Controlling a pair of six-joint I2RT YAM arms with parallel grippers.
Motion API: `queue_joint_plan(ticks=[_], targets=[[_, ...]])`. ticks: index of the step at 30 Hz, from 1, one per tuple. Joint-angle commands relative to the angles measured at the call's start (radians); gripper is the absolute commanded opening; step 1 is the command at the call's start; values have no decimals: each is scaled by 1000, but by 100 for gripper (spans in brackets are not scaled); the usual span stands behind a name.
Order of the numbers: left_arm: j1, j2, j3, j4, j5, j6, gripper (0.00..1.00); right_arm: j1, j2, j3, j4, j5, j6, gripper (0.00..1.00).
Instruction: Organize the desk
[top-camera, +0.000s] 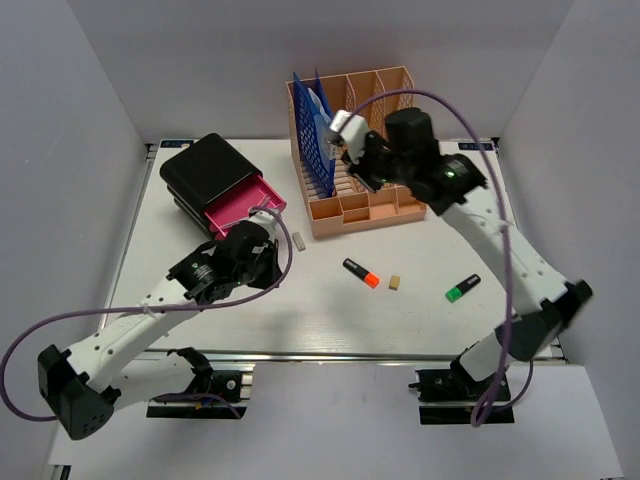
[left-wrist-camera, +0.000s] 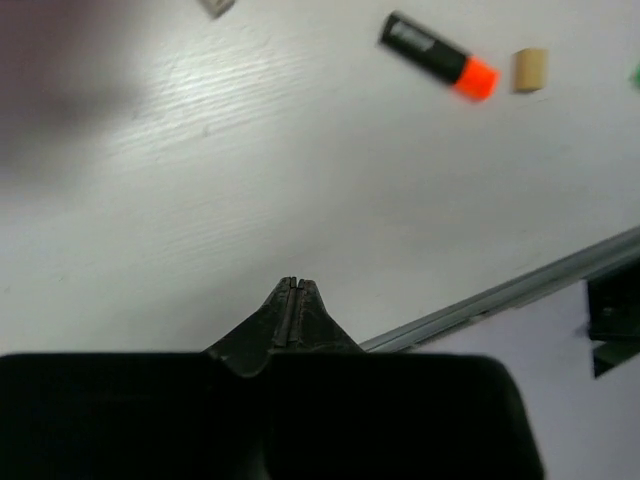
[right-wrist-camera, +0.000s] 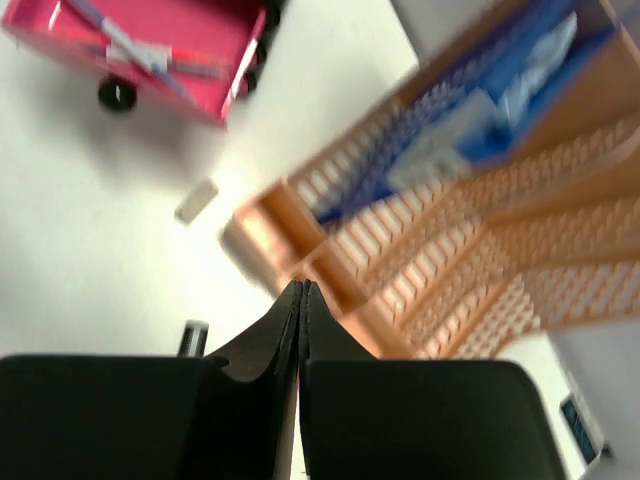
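We see a large white rectangular desk (top-camera: 330, 320) spread beneath both arms. At its back stands a peach mesh file rack (top-camera: 375, 205) holding blue folders (top-camera: 312, 120). Left of it, a black drawer box (top-camera: 200, 168) has its pink drawer (top-camera: 245, 205) pulled out, likely to receive small items. The left gripper (left-wrist-camera: 297, 288) hovers over bare desk, jaws pressed together, empty. The right gripper (right-wrist-camera: 302, 290), likewise closed on nothing, hangs above the rack. Loose mid-desk lie an orange-capped black highlighter (top-camera: 361, 272), a green-capped black highlighter (top-camera: 462, 288) and a tan block (top-camera: 395, 283).
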Motion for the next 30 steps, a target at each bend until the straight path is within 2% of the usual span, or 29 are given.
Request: queue_joint_plan(ticks=[1, 4, 5, 9, 15, 16, 22, 24, 27, 30], targets=[[-3, 16, -2, -28, -106, -18, 5, -39, -127, -94, -127, -83, 6, 0], [-3, 119, 3, -14, -181, -6, 8, -79, -255, -273, -73, -126, 53, 0], [-3, 159, -3, 30, -198, 9, 7, -88, -295, -394, 17, -135, 65, 0], [-3, 305, 58, 44, -313, 87, 7, -119, -479, -652, 228, -180, 137, 0], [9, 492, 153, 109, -373, 343, 8, -149, -664, -927, 467, -189, 254, 0], [9, 507, 168, 121, -381, 370, 9, -189, -674, -955, 489, -257, 266, 0], [9, 656, 340, 69, -411, 529, 12, -243, -744, -1123, 569, -322, 246, 0], [18, 669, 360, 67, -401, 595, 12, -268, -772, -1173, 598, -406, 218, 0], [30, 690, 380, 60, -411, 625, 19, -275, -789, -1190, 584, -422, 188, 0], [49, 715, 435, 6, -421, 625, 20, -281, -789, -1216, 603, -414, 174, 0]])
